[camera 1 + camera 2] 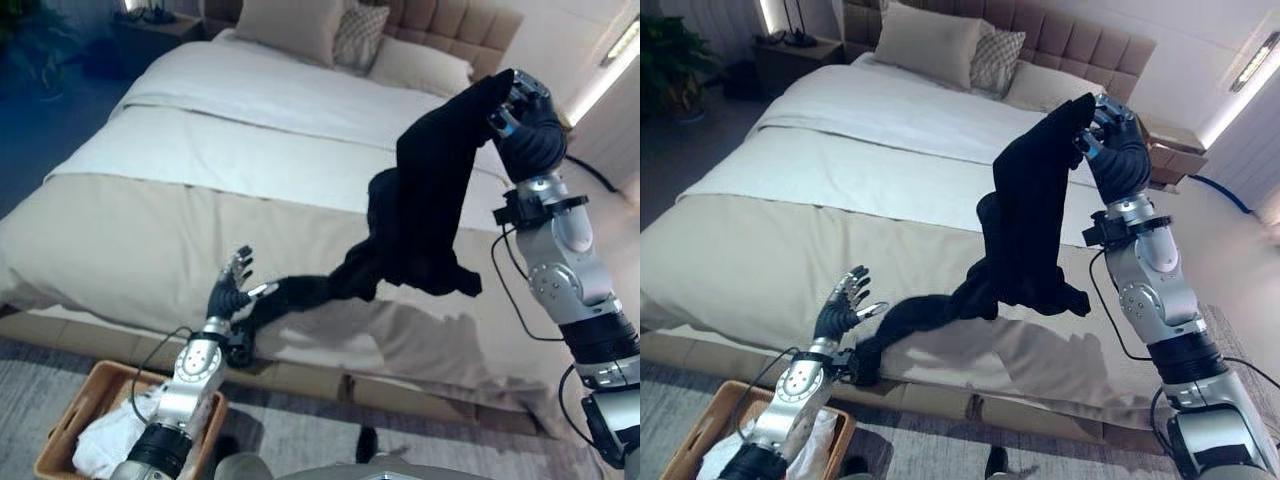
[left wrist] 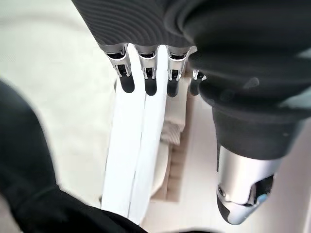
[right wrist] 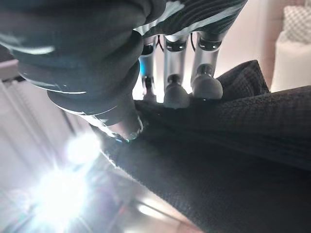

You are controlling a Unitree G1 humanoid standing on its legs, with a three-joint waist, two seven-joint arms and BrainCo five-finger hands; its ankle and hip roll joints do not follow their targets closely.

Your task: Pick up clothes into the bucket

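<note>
- Black clothes [image 1: 420,215] hang in the air over the bed [image 1: 150,240], near its front edge.
- The right robot hand [image 1: 528,125] is up high and holds the top end of the black clothes. In the right wrist view its fingers [image 3: 177,94] and thumb pinch the dark cloth tight.
- From that hand the cloth drops down in a long fold. Its low end trails along the bed's front edge, toward the left robot hand [image 1: 232,290].
- The left robot hand is down low by the front edge of the bed. Its fingers [image 2: 148,80] are straight and spread out, and they hold nothing. The end of the black cloth lies just beside this hand.
- A brown basket [image 1: 75,415] sits on the floor, below the bed's front edge, on the left side. The left arm reaches up over it.
- White cloth [image 1: 110,435] lies inside the basket.
- The bed has a tan cover on the near part and a white sheet [image 1: 280,95] farther back.
- Pillows [image 1: 300,25] stand at the far end of the bed, against a padded headboard [image 1: 1080,35].
- A grey rug [image 1: 300,440] lies on the floor by the basket.
</note>
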